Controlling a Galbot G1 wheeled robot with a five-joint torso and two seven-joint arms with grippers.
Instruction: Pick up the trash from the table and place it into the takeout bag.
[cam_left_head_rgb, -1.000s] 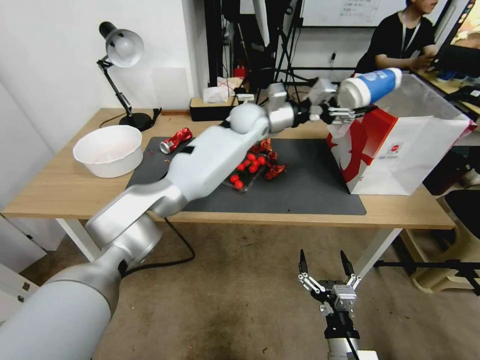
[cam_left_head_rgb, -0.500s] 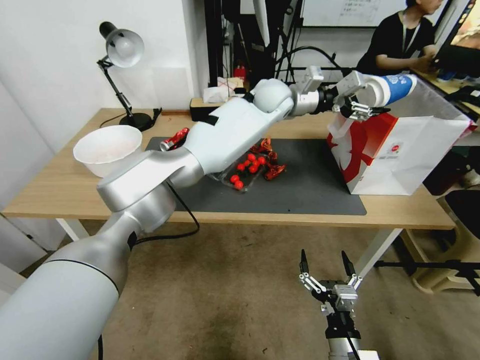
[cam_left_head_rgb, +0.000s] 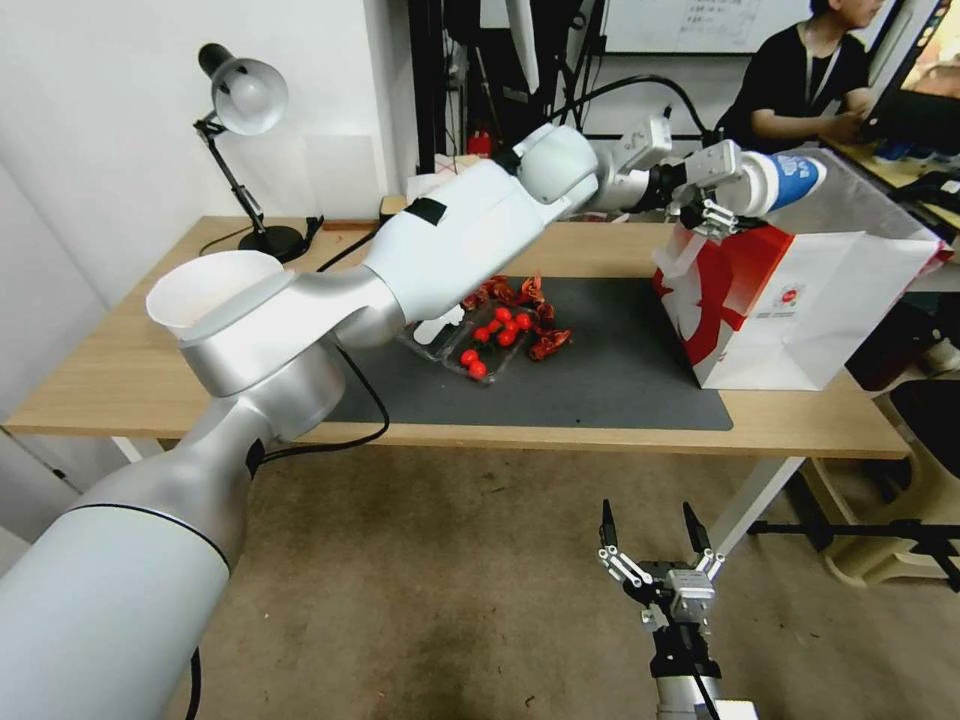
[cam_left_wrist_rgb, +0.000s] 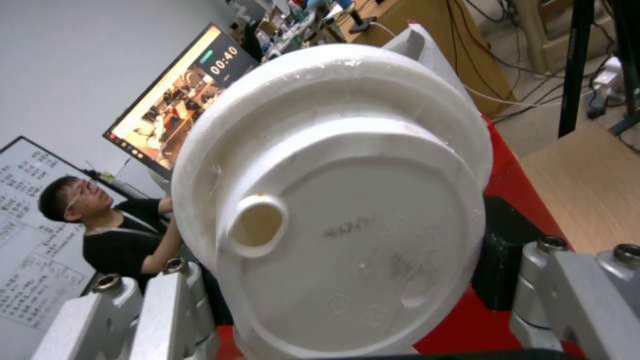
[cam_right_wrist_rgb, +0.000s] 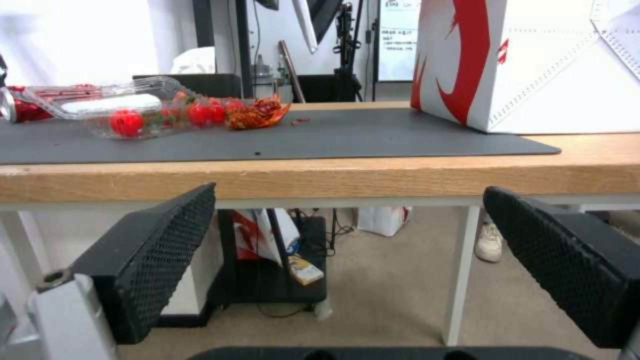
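The left arm reaches long across the worktop (cam_left_head_rgb: 120, 370), elbow high, its smooth white-and-silver shell running from the near left corner up to the far right, where the left claw (cam_left_head_rgb: 722, 195) is clamped on the cup (cam_left_head_rgb: 780, 180) and holds it tipped on its side over the open mouth of the bag (cam_left_head_rgb: 800, 310). In the left wrist view the cup's (cam_left_wrist_rgb: 333, 200) round white lid faces the camera, ridged and slightly scuffed, with a small raised sip hole, and the metal fingers (cam_left_wrist_rgb: 167, 310) stand on either side of it. On the worktop, from the left: a white bowl (cam_left_head_rgb: 200, 285) partly behind the arm, a black desk lamp (cam_left_head_rgb: 240, 110) at the back, then the dark matte mat (cam_left_head_rgb: 620, 370) carrying a clear plastic tray (cam_left_head_rgb: 480, 355) of glossy red balls and red crayfish shells (cam_left_head_rgb: 520, 300). The bag stands upright at the mat's right end, stiff red-and-white paper with a small round logo. The worktop is pale wood on white legs, over a worn beige carpet, with a white wall to the left. The right claw (cam_left_head_rgb: 652, 540) hangs low before the worktop's edge, its black textured pads (cam_right_wrist_rgb: 160, 250) spread wide with nothing between them.
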